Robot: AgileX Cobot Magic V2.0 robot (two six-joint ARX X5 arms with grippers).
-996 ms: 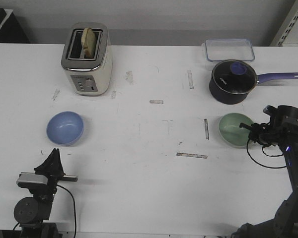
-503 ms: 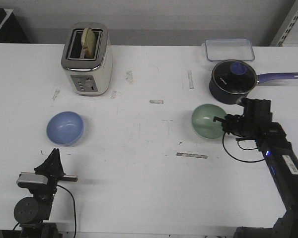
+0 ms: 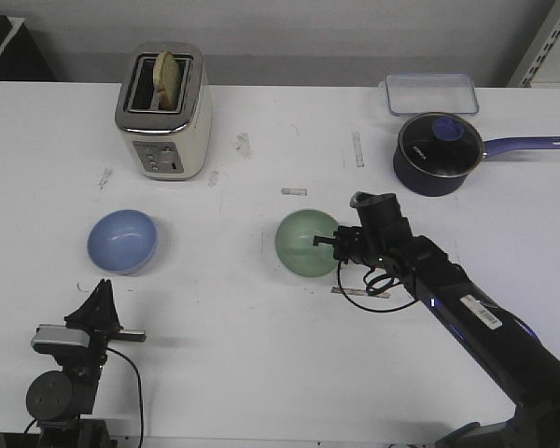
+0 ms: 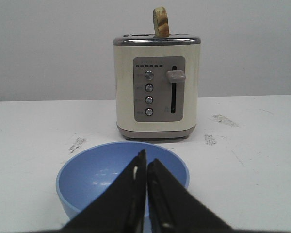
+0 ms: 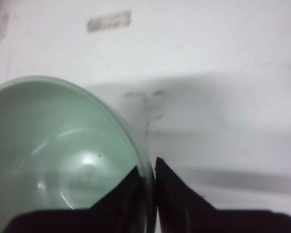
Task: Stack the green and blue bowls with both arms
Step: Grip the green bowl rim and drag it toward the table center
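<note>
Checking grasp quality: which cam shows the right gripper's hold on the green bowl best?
Right wrist view: the right gripper has fingers either side of the green bowl rim. Front view shows the bowl tilted at the gripper, contact too small. Left wrist view shows neither.

Lighting: bright, even, soft shadows cast. Right wrist view blurred, perhaps by motion; glare on green bowl (image 5: pixel 63 160).

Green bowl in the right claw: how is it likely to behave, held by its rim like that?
The pale mint green glossy bowl looks rigid, so it should keep its shape. Its shiny rim, pinched only at one edge by the right claw, may slip or pivot. It hangs tilted, so it could swing during transport.
</note>
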